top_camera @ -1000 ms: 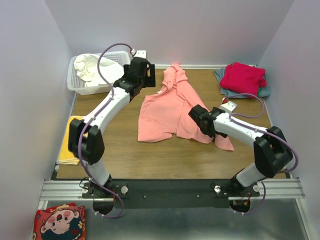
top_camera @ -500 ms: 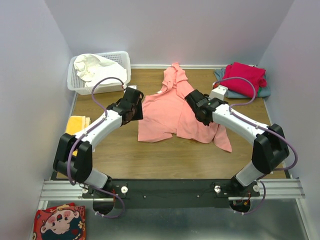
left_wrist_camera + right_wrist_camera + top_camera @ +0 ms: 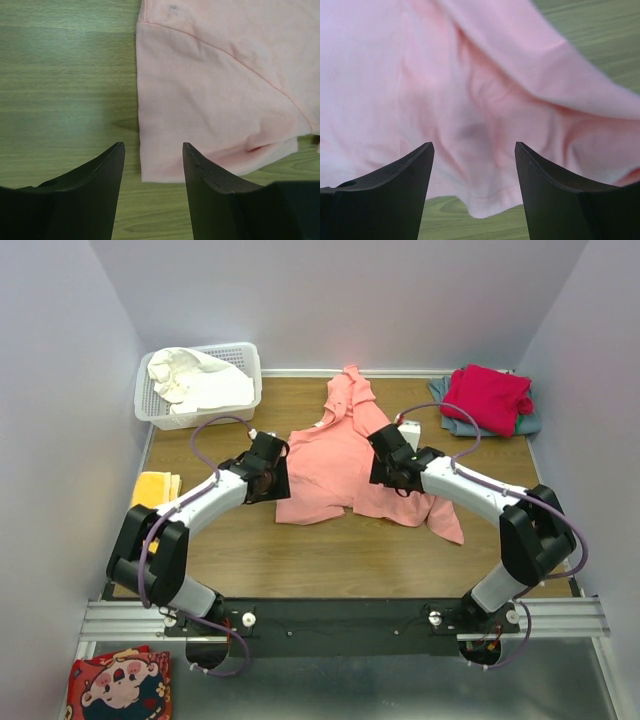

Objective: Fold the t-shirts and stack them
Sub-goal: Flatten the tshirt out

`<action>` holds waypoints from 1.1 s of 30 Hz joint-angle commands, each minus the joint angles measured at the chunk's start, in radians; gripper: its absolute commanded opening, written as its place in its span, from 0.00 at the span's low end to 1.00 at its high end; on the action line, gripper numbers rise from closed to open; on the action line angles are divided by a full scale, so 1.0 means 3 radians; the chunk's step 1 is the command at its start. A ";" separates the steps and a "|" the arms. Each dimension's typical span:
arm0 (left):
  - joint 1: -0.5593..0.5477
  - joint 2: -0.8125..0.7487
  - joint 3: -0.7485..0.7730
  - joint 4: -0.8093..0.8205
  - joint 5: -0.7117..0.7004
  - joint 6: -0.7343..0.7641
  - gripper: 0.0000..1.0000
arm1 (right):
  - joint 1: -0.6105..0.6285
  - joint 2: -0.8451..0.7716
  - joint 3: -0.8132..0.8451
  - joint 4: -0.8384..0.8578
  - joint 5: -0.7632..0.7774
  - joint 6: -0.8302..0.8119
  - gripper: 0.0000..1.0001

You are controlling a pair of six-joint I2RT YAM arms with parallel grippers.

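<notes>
The large salmon-pink t-shirt (image 3: pixel 335 455) lies spread and creased on the middle of the wooden table. My left gripper (image 3: pixel 277 480) is open and low over its left edge. In the left wrist view (image 3: pixel 152 150) the shirt's lower left corner (image 3: pixel 165 170) lies between the open fingers. My right gripper (image 3: pixel 388 468) is open above the shirt's right part. The right wrist view (image 3: pixel 474 150) shows wrinkled pink cloth (image 3: pixel 470 90) under the open fingers. The crimson-red shirt (image 3: pixel 487 395) lies on the grey-blue one (image 3: pixel 531 424) at the back right. The white shirt (image 3: pixel 195 380) is in the basket.
The white lattice basket (image 3: pixel 250 362) stands at the back left. A yellow cloth (image 3: pixel 155 487) lies at the left table edge. Walls close in the table on three sides. A patterned red cloth (image 3: pixel 120 685) lies below the front rail.
My left arm has swung back from near the basket down to the pink shirt's left edge. My right gripper has moved away from me and left, onto the shirt's right part.
</notes>
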 commanded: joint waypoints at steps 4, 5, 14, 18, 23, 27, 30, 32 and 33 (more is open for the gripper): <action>-0.0071 0.0432 0.0170 0.0099 0.0146 -0.0137 0.60 | 0.0053 0.0139 -0.0162 0.0409 -0.0879 -0.0296 0.74; -0.0076 0.0468 0.0185 0.0084 0.0146 -0.0137 0.60 | 0.0058 0.0149 -0.0168 0.0414 -0.0905 -0.0302 0.74; -0.0092 0.0709 0.0155 0.0083 0.0049 -0.0209 0.43 | 0.0150 0.0271 -0.0147 0.0588 -0.1192 -0.0476 0.73; -0.0087 0.0826 0.0155 0.0099 0.0074 -0.0224 0.34 | 0.0160 0.0460 -0.0066 0.0583 -0.1223 -0.0491 0.73; -0.0092 0.0867 0.0124 0.0119 0.0084 -0.0224 0.22 | 0.0160 0.0624 -0.0014 0.0583 -0.1151 -0.0501 0.72; -0.0092 0.0888 0.0099 0.0104 0.0079 -0.0224 0.00 | 0.0160 0.0671 0.0016 0.0573 -0.1075 -0.0501 0.59; -0.0087 0.0812 0.0124 0.0012 -0.0017 -0.0250 0.00 | 0.0160 0.0589 0.0027 0.0522 -0.0977 -0.0486 0.37; -0.0092 0.0760 0.0200 -0.0110 -0.0160 -0.0280 0.00 | 0.0160 0.0477 0.0011 0.0496 -0.0875 -0.0476 0.30; -0.0092 0.0714 0.0241 -0.0162 -0.0212 -0.0286 0.00 | 0.0160 0.0441 0.0006 0.0461 -0.0850 -0.0476 0.28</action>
